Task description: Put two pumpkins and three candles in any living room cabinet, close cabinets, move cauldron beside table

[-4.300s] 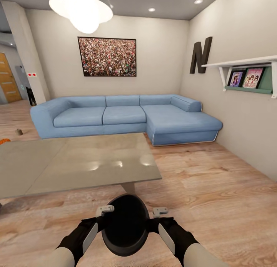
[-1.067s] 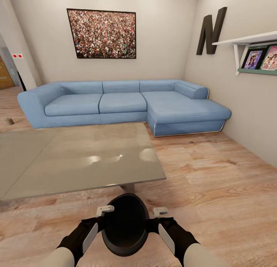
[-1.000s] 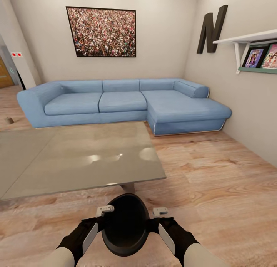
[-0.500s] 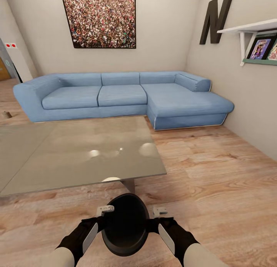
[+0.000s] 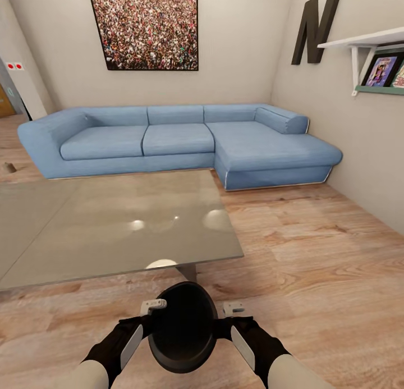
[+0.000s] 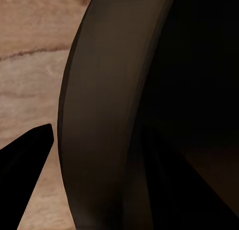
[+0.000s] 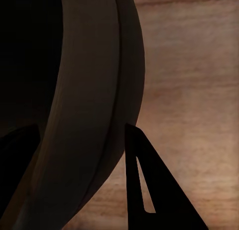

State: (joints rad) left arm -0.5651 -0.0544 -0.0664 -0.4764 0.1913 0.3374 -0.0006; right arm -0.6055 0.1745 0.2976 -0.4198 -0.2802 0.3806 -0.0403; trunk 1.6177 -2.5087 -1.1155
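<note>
Left claw (image 5: 152, 306) and right claw (image 5: 234, 307) each clamp the round black cauldron's (image 5: 182, 327) rim before the grey glass-topped desk (image 5: 112, 226); its base is hidden.

I see cauldron (image 5: 182, 327): dark, smooth, matt, dull sheen on rim | table (image 5: 84, 232): grey glossy top, mirrors ceiling lights | floor (image 5: 314, 254): pale grained wood planks | sofa (image 5: 168, 145): blue matt cloth | walls: plain matt beige
</note>
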